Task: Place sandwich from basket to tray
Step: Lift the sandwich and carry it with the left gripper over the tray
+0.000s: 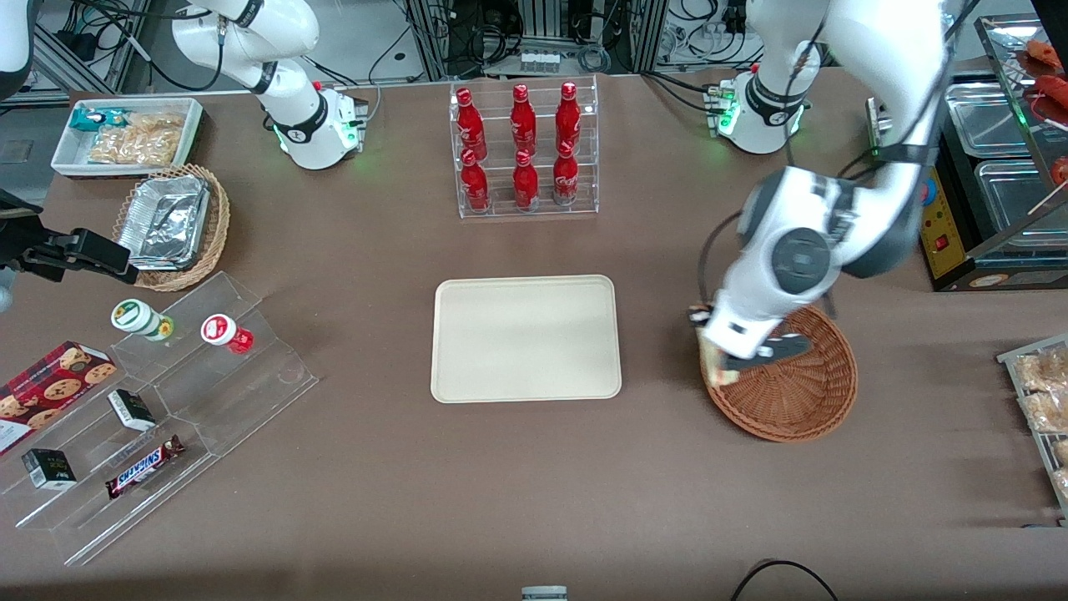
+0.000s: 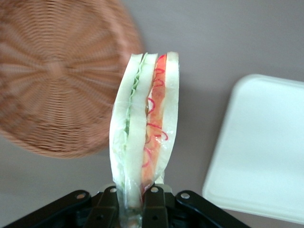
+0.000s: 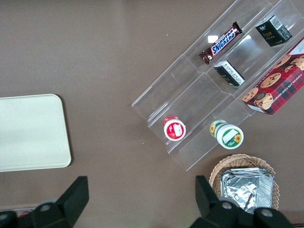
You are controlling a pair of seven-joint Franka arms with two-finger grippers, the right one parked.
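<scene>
From the front, the left arm's gripper (image 1: pixel 724 365) hangs over the rim of the round reddish-brown woven wicker basket (image 1: pixel 793 392), on the edge nearest the flat rectangular cream-beige tray (image 1: pixel 526 338), with the small clear-wrapped triangular white-bread sandwich (image 1: pixel 717 367) in it. One reddish-brown basket, one tray, one sandwich; the basket looks otherwise empty.

At the left wrist, the gripper (image 2: pixel 134 202) pinches the sandwich (image 2: pixel 145 128) by its narrow end only; the slick wrap could slip, or the soft bread sag and swing, dropping it short of the tray (image 2: pixel 261 152), which lies beside the basket (image 2: pixel 57 76).

The right wrist view shows two tray corners (image 3: pixel 28 133).
</scene>
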